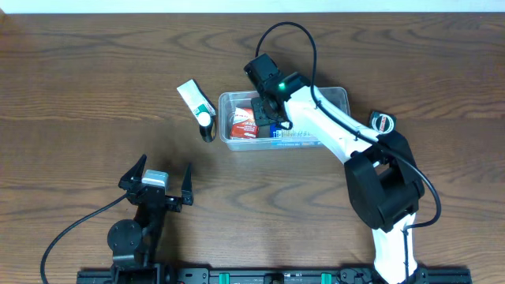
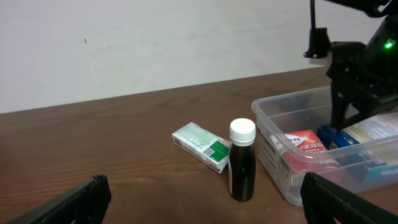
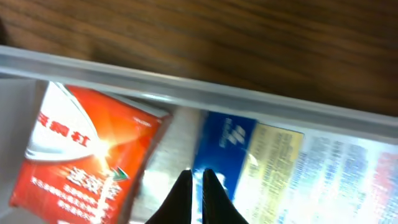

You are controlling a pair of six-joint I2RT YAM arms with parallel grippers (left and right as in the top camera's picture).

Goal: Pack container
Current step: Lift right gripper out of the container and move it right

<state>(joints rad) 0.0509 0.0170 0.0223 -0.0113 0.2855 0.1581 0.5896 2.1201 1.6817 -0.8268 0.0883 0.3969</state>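
The clear container (image 1: 338,98) stands at the table's middle back. It holds a red packet (image 1: 243,122) and a blue-and-white box (image 1: 298,136). My right gripper (image 1: 272,118) is down inside it, between the two. In the right wrist view its fingers (image 3: 193,177) are pressed nearly together and hold nothing, over the edge of the blue box (image 3: 280,162) beside the red packet (image 3: 81,155), below the tub's rim (image 3: 186,93). My left gripper (image 1: 156,183) is open and empty near the front left, also in its wrist view (image 2: 199,205).
A white-and-green box (image 1: 192,96) and a dark bottle with a white cap (image 1: 207,122) lie just left of the container; both show in the left wrist view, box (image 2: 202,146) and bottle (image 2: 242,162). A small dark box with a white ring on it sits right of the container.
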